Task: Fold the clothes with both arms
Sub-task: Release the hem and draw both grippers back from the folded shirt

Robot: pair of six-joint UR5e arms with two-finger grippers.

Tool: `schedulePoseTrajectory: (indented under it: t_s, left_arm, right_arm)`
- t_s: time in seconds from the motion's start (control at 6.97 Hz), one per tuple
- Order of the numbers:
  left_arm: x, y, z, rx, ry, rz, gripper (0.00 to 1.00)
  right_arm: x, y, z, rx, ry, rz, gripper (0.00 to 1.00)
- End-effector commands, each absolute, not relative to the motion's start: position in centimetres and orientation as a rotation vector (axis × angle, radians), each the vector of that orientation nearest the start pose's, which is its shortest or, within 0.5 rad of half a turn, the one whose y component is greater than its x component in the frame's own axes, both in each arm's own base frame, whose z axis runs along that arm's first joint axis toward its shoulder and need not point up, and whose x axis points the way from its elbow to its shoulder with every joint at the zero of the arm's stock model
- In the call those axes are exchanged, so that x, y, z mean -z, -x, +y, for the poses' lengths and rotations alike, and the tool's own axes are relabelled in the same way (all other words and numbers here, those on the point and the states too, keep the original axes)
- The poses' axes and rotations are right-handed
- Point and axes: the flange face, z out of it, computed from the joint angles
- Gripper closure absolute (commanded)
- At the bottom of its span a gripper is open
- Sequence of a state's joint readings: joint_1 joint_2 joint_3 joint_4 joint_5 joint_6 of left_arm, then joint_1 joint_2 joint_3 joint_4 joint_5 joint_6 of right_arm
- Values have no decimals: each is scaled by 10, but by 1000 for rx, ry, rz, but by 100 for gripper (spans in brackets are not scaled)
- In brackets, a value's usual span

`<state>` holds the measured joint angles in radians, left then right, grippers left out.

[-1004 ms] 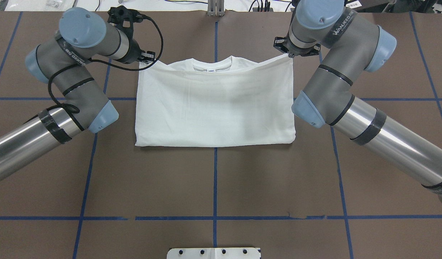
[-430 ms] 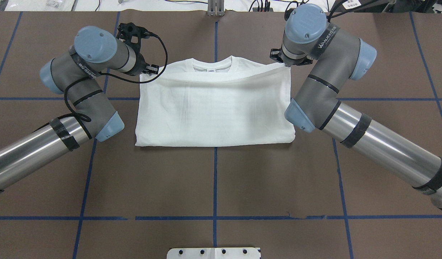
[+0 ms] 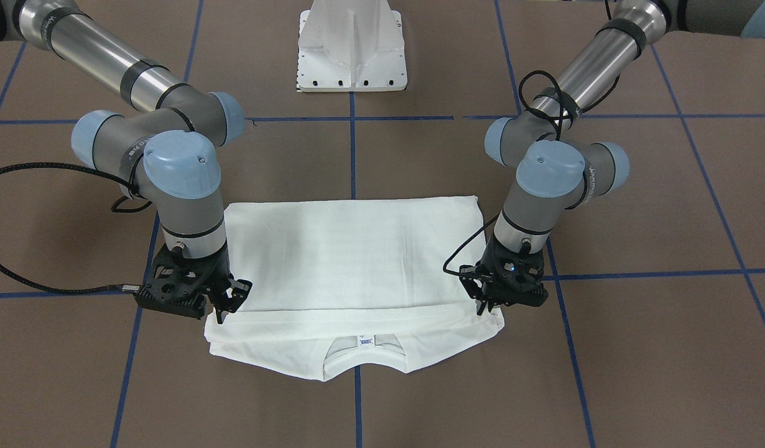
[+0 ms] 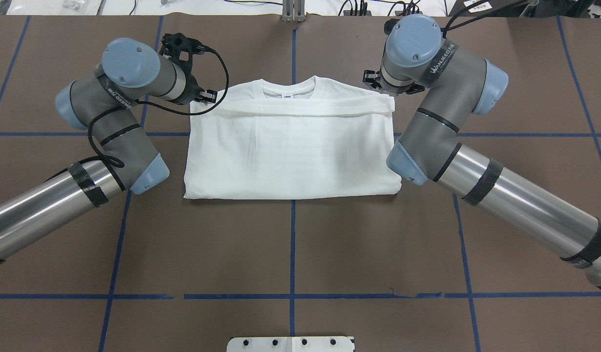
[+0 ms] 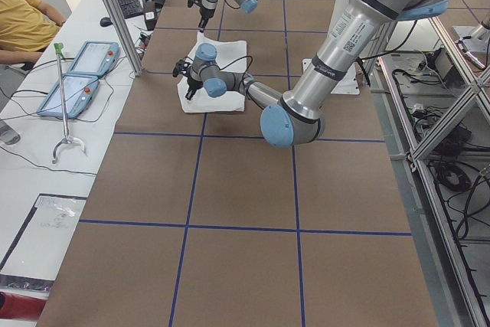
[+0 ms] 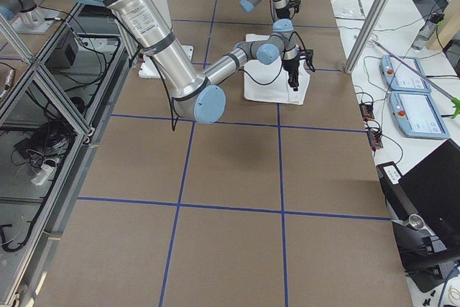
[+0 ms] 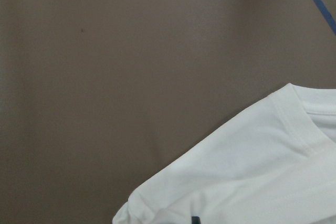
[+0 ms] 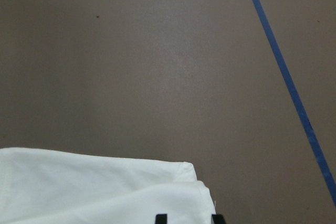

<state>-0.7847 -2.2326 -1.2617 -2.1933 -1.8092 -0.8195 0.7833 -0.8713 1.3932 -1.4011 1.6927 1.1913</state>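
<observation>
Front view: a white shirt (image 3: 351,249) lay folded at the middle of the brown table (image 3: 382,404), its collar (image 3: 364,354) bare at 6 o'clock. The right gripper (image 3: 224,310) stood at the shirt's 8 o'clock corner and the left gripper (image 3: 487,306) at 4 o'clock, both pointing down onto the folded-over edge.

Overhead view: the shirt's (image 4: 290,151) top layer ended in a straight band just short of the collar at 12 o'clock. The left gripper (image 4: 203,97) sat at 10 o'clock and the right gripper (image 4: 382,88) at 2 o'clock.

Side views: the shirt (image 5: 218,74) (image 6: 273,80) was too small to show any grip.

Left wrist view: the shirt (image 7: 252,171) filled 5 o'clock. Only one dark tip showed, so apart or clamped could not be told.

Right wrist view: two fingertips (image 8: 161,218) stood apart at 6 o'clock, with the shirt (image 8: 94,187) between them.

The half fold looked laid. To finish it well, the left gripper should release too and both should lift straight up, so neither corner drags out of line.
</observation>
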Motion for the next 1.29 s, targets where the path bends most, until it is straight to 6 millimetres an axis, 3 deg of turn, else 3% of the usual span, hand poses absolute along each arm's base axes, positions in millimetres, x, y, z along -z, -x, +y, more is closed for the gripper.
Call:
schedulePoseTrajectory:
  t_s: [0.0,0.14,0.43,0.57,0.72,0.86,1.0,1.15]
  left_arm:
    - [-331,-446,-608,-168,-585,861,0]
    - [-327,-427,-587,-172,-611,887,0]
    - [-354,-395,-517,-136,-569,937,0]
    - [-373,-410,-480,-136,-531,988,0]
    - [-396,-414,-455,-134,-519,1030,0]
    - [-403,-421,-440,-126,-498,1058,7]
    - [-403,-434,-427,-120,-464,1074,35]
    - [-403,-440,-420,-132,-454,1078,39]
  right_arm:
    - [-297,444,-617,-344,-314,-651,0]
    - [-297,444,-616,-343,-314,-653,0]
    - [-296,443,-616,-343,-318,-656,0]
    - [-296,443,-615,-338,-346,-692,0]
    - [-306,441,-612,-336,-359,-712,0]
    - [-307,441,-612,-334,-360,-715,0]
    - [-306,442,-612,-334,-361,-716,0]
    - [-306,442,-612,-334,-361,-716,0]
